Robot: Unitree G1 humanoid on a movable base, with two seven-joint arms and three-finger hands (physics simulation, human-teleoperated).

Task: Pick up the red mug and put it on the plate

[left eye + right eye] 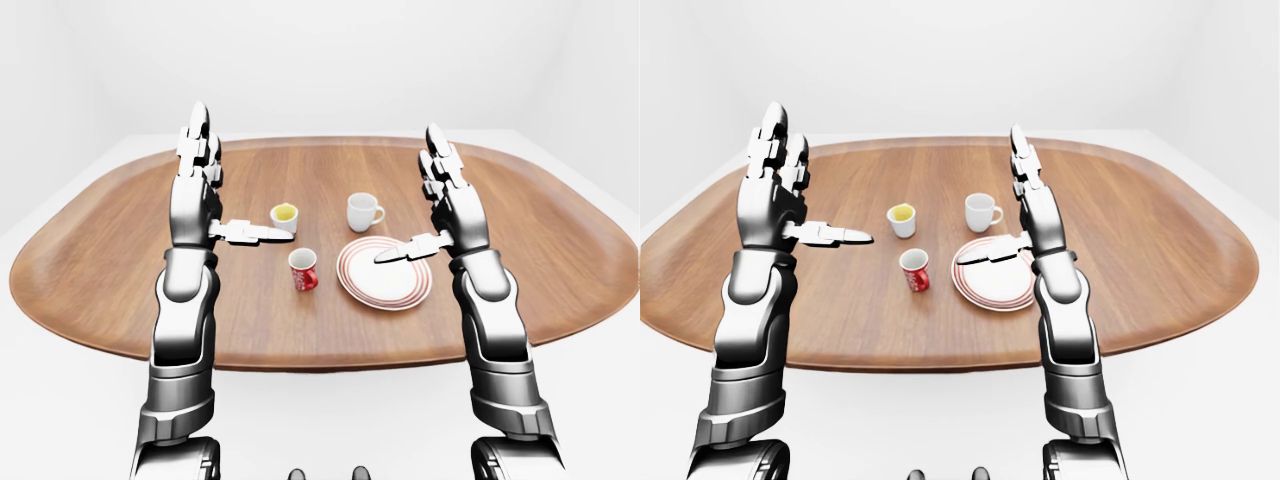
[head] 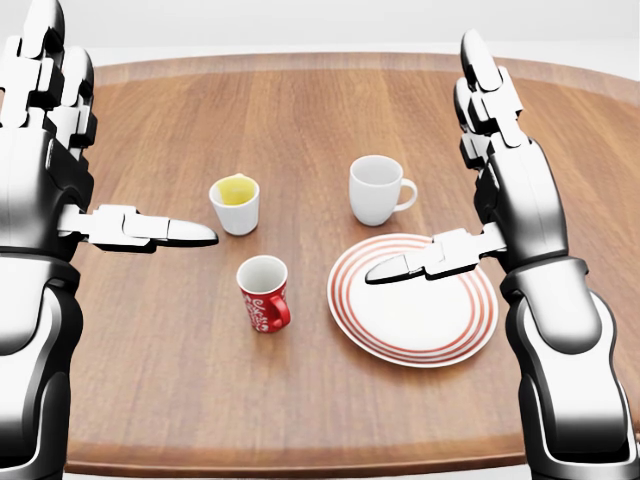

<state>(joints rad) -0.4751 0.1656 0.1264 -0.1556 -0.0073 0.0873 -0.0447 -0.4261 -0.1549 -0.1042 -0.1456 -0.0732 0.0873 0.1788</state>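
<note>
The red mug (image 2: pixel 264 293) stands upright on the wooden table (image 2: pixel 180 380), just left of the plate. The plate (image 2: pixel 420 320) is white with red rings and holds nothing. My left hand (image 2: pixel 60 150) is raised at the left of the head view, fingers open and straight, thumb pointing right toward the mugs, well above and left of the red mug. My right hand (image 2: pixel 490 160) is raised at the right, open, its thumb hanging over the plate's upper part. Neither hand touches anything.
A small white cup with yellow inside (image 2: pixel 236 203) stands above the red mug in the head view. A white mug (image 2: pixel 378 189) with its handle to the right stands above the plate. The oval table's near edge (image 1: pixel 330 365) runs across below both arms.
</note>
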